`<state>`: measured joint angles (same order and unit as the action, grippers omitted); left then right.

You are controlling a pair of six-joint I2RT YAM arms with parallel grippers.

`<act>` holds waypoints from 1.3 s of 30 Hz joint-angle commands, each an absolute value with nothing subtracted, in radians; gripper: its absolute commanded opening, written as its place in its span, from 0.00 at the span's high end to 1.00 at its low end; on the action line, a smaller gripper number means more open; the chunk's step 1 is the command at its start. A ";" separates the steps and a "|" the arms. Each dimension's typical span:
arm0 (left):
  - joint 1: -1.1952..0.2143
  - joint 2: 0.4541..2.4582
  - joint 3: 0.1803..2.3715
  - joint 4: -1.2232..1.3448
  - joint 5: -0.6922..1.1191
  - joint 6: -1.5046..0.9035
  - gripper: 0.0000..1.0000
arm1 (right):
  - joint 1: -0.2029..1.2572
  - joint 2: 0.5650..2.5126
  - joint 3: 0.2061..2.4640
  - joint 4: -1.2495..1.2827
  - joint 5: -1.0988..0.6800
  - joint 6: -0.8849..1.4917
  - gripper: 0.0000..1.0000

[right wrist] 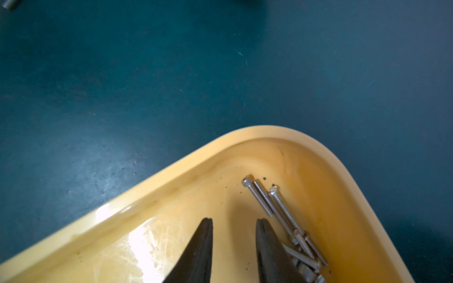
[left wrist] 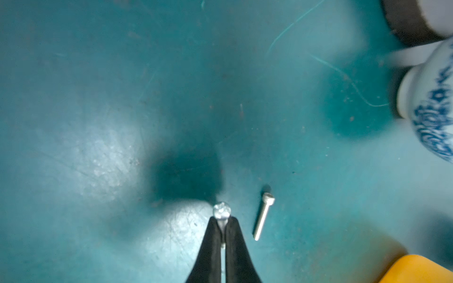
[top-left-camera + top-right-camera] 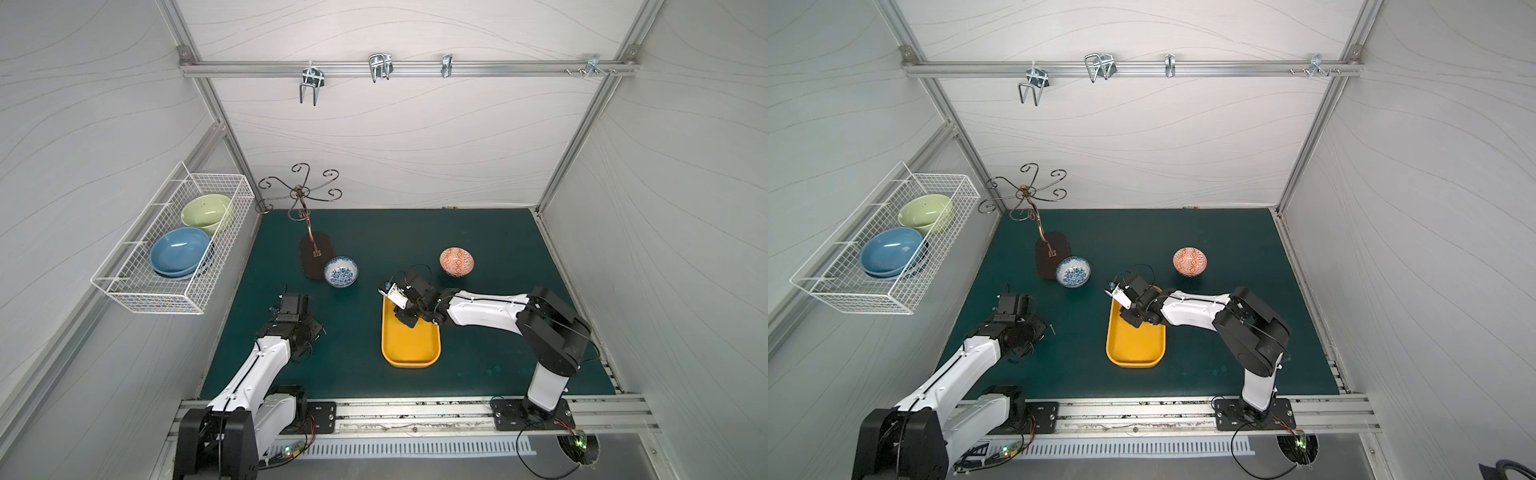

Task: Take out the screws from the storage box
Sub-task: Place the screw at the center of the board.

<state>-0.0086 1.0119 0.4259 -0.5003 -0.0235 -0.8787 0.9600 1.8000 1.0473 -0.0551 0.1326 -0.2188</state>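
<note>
- The tabletop [image 3: 478, 241] is a matte dark-green mat, scuffed and scratched up close.
- A white wire basket [image 3: 145, 305] hangs on the wall off the tabletop's left edge, with glossy bowls inside it.
- The storage box [image 3: 411, 345] is a shallow yellow plastic tray with rounded corners and a smooth, shiny floor. It sits about mid-tabletop, a bit toward the front edge.
- A curly metal stand [image 3: 316, 253] on a dark oval base stands toward the far-left corner.
- There are two small patterned bowls: a blue-and-white bowl [image 3: 340, 271] touching the stand's base, and an orange bowl [image 3: 456, 261] just past the box's far end.
- The right gripper [image 1: 234, 227] has black tapered jaws standing apart with nothing between them, low over the box's floor at its far end.
- The left gripper [image 2: 222, 220] is over bare mat left of the box, its jaws pinched together on a held screw [image 2: 221, 211] with the round head poking out.
- The rest of the screws [image 1: 277, 205] are thin silver shafts with small heads, bunched in a rounded corner of the box right beside one right jaw.
- One loose screw [image 2: 263, 215] lies flat on the mat, just beside the left gripper.
</note>
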 commanded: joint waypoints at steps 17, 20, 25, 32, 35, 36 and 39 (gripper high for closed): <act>0.003 1.013 0.419 -0.462 -0.013 -0.890 0.82 | 0.936 1.929 1.140 -0.090 0.109 -0.247 0.69; 0.005 0.985 0.414 -0.468 -0.017 -0.890 0.74 | 0.934 1.941 1.144 -0.095 0.109 -0.247 0.70; 0.005 0.936 0.402 -0.481 -0.026 -0.894 0.62 | 0.927 1.952 1.151 -0.107 0.107 -0.241 0.70; 0.005 0.880 0.397 -0.500 -0.035 -0.897 0.61 | 0.927 1.957 1.146 -0.113 0.123 -0.230 0.70; 0.005 0.868 0.393 -0.501 -0.037 -0.897 0.62 | 0.927 1.949 1.140 -0.101 0.144 -0.234 0.63; 0.005 0.867 0.394 -0.501 -0.036 -0.897 0.62 | 0.927 1.944 1.136 -0.096 0.144 -0.239 0.60; 0.005 0.870 0.394 -0.500 -0.034 -0.897 0.63 | 0.927 1.937 1.142 -0.103 0.143 -0.245 0.58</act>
<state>-0.0006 0.8764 0.3954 -0.4988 -0.0212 -0.8944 0.9318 1.9308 1.1416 -0.0654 0.1314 -0.2363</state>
